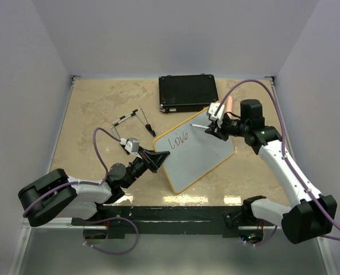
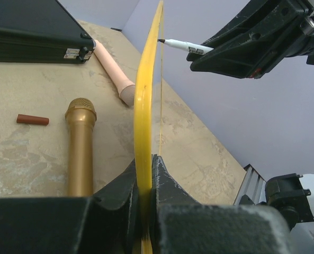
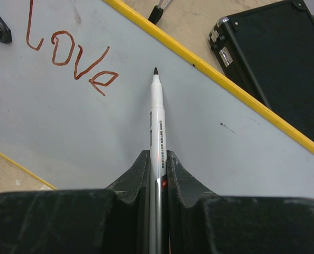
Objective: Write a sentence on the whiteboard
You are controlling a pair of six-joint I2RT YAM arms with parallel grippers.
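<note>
Your left claw (image 1: 158, 156) is clenched on the whiteboard's (image 1: 203, 152) left edge, mid-table, just in front of the black case (image 1: 188, 93). Your right claw (image 3: 157, 159) grasps a marker (image 3: 157, 108), tip at the board's face. Of the sentence (image 3: 72, 58), only "Love" stands written, clearest from the right wrist. The left wrist sees the board edge-on with its face hidden, but it alone shows a gold microphone (image 2: 81, 145). The overhead view does not show it.

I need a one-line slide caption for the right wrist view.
Right gripper holding a marker pointed at the whiteboard beside the red word "Love".
</note>
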